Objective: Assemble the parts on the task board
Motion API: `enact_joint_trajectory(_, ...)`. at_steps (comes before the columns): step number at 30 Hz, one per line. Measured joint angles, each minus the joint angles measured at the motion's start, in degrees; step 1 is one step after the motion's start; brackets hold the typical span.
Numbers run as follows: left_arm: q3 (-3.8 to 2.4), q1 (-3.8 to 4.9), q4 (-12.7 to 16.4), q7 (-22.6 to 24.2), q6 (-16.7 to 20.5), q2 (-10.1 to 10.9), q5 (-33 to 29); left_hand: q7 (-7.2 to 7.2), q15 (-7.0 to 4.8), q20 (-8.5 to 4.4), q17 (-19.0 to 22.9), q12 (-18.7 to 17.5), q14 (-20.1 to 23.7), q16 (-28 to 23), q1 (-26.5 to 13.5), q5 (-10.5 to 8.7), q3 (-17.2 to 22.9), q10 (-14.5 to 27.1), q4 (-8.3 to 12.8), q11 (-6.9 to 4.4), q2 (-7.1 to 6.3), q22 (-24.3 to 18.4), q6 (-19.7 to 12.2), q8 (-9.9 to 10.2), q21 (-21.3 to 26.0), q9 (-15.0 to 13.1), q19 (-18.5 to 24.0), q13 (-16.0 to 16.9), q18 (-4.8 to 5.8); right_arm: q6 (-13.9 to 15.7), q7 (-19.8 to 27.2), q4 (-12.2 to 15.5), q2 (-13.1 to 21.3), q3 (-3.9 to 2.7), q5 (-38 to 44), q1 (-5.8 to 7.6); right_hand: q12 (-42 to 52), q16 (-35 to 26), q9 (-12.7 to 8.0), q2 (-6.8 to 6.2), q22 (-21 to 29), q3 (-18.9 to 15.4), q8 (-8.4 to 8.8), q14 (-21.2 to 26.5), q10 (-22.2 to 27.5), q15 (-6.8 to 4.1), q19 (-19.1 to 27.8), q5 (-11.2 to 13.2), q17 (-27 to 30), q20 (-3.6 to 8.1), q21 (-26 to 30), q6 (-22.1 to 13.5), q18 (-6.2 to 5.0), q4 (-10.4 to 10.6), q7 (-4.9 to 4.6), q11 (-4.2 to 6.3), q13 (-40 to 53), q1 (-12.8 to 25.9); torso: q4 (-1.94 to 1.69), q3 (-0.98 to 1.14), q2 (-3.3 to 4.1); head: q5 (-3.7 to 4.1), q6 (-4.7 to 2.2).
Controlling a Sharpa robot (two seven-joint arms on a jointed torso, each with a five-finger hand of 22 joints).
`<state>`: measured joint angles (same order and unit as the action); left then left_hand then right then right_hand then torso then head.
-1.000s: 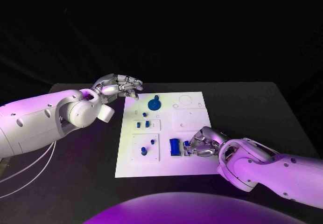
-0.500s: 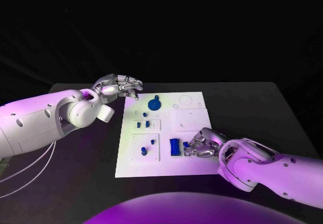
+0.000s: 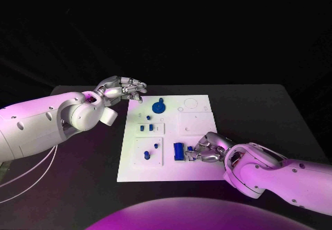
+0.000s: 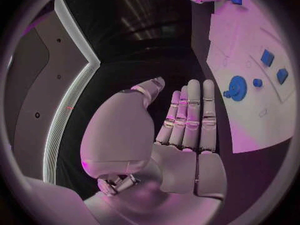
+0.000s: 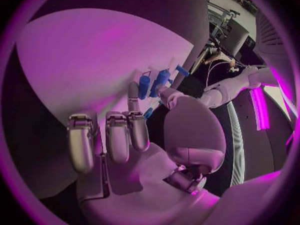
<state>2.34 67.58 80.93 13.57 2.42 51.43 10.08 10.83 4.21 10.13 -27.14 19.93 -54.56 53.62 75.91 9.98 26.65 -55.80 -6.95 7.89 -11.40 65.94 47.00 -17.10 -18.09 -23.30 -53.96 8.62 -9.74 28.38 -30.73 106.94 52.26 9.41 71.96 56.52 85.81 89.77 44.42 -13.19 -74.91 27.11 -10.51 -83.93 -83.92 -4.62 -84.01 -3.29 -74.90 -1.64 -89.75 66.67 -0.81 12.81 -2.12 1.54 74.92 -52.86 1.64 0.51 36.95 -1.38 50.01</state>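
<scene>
The right hand (image 3: 207, 147) is set low on the white board (image 3: 197, 167), toward its five o'clock corner. Its fingers are curled beside a long blue block (image 3: 179, 151), apparently so the piece can be nudged or seated; whether it is actually pinched cannot be told. The left hand (image 3: 123, 89) is held off the board's eleven o'clock corner with its fingers (image 4: 190, 112) loosely bent and partly open, holding nothing and probably kept clear. A round blue piece (image 3: 158, 106) lies near twelve o'clock, with smaller blue parts (image 3: 146, 127) toward nine.
</scene>
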Motion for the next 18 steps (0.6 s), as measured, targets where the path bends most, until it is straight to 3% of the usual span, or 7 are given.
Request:
enact_joint_trajectory(5, 0.00, -0.01, -0.11, -0.04, -0.02, 0.00, 0.00, 0.00, 0.00, 0.00, 0.00, 0.00, 0.00, 0.00, 0.00, 0.00, 0.00, 0.00, 0.00, 0.00, 0.00, 0.00, 0.00, 0.00, 0.00, 0.00, 0.00, 0.00, 0.00, 0.11, 0.14, 0.22, 0.21, 0.00, 0.11, -0.02, 0.00, 0.00, -0.02, -0.01, 0.00, -3.01, 0.00, 0.00, 0.00, 0.00, 0.00, 0.00, 0.00, 0.00, 0.00, 0.07, 0.00, 2.54, 0.06, 0.00, 0.00, -0.01, 0.02, 0.01, -0.01, -0.07, 0.00)
enact_joint_trajectory(10, 0.00, -0.01, -0.18, -0.08, -0.03, -0.01, 0.00, 0.00, 0.00, 0.00, 0.01, 0.00, 0.00, 0.00, 0.00, 0.00, 0.00, 0.00, 0.00, 0.00, 0.00, 0.00, 0.00, 0.00, 0.00, 0.00, 0.00, 0.00, 0.00, 0.12, 0.36, 0.38, 0.52, 0.00, 0.24, -0.02, 0.00, 0.00, -0.02, -0.24, -0.04, -3.24, 0.00, 0.00, 0.00, 0.00, 0.00, 0.00, 0.00, 0.00, 0.00, 0.16, -0.01, 2.77, 0.16, 0.00, 0.00, -0.27, 0.02, 0.01, -0.01, -0.09, 0.00)
enact_joint_trajectory(18, 0.00, -0.01, -0.23, -0.12, -0.04, -0.02, 0.00, 0.00, 0.00, 0.00, 0.01, 0.00, 0.00, 0.00, 0.00, 0.00, 0.00, 0.00, 0.00, 0.00, 0.00, 0.00, 0.00, 0.02, 0.00, 0.00, 0.00, 0.00, 0.00, 0.05, 0.75, 0.80, 1.00, -0.01, 0.44, -0.02, 0.22, 0.00, -0.11, 0.49, -0.04, -3.38, 0.00, 0.00, 0.00, 0.00, 0.00, -0.28, -0.05, 0.00, 0.00, 0.16, 0.00, 2.91, 0.16, 0.00, 0.00, -3.19, 0.02, 0.02, -0.01, -0.01, 0.00)
